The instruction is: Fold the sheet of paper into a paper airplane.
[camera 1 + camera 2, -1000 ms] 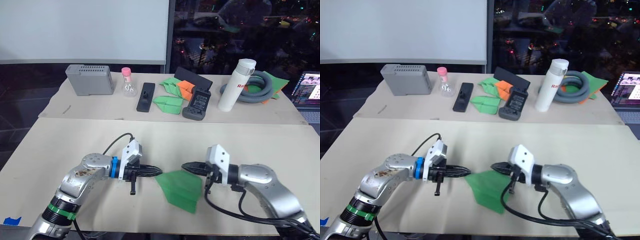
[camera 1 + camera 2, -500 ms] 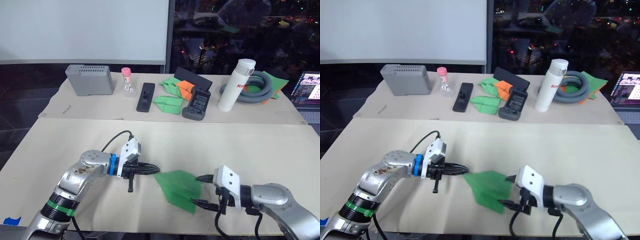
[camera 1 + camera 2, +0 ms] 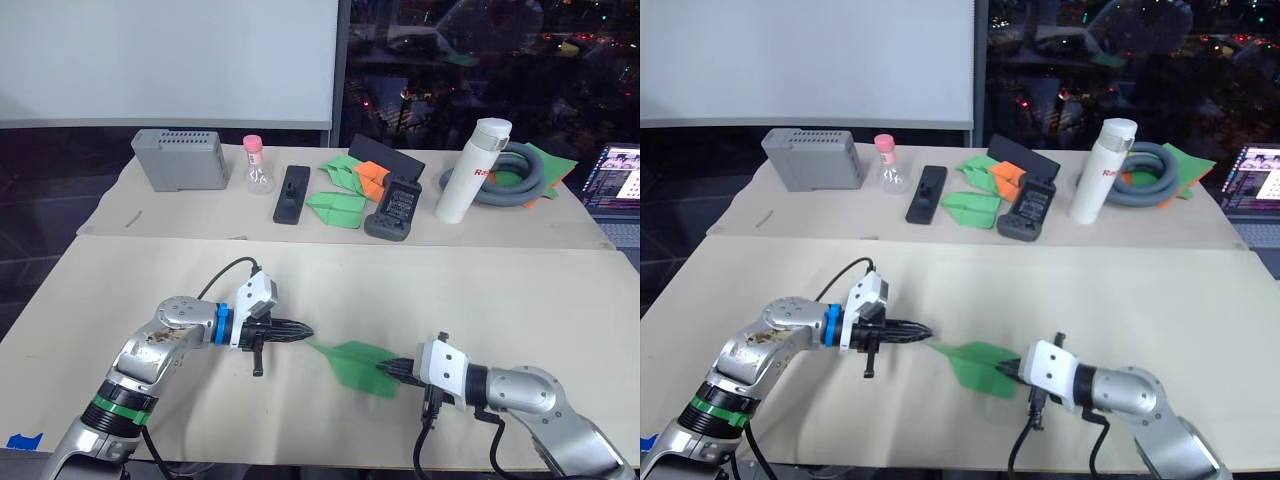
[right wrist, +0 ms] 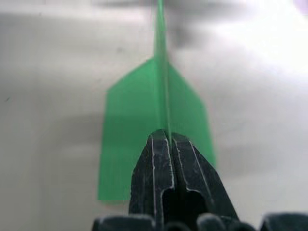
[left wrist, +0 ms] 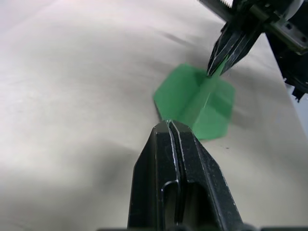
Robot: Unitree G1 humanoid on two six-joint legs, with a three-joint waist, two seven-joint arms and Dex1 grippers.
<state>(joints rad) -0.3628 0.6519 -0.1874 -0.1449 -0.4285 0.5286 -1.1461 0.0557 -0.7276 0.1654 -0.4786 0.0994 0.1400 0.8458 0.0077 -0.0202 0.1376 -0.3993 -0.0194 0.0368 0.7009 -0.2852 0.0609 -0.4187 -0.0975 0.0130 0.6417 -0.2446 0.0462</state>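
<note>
Both tools are seen on the near worktop: the right tool is clamped on the tail of the paper airplane, and the left tool is pressed together on its sharp nose. The airplane is bright green, folded along a raised middle crease with flat wings spread to both sides. Bare room is left around it. On the far worktop, well apart, a grey box, a white bottle and other green and orange paper folds are set.
</note>
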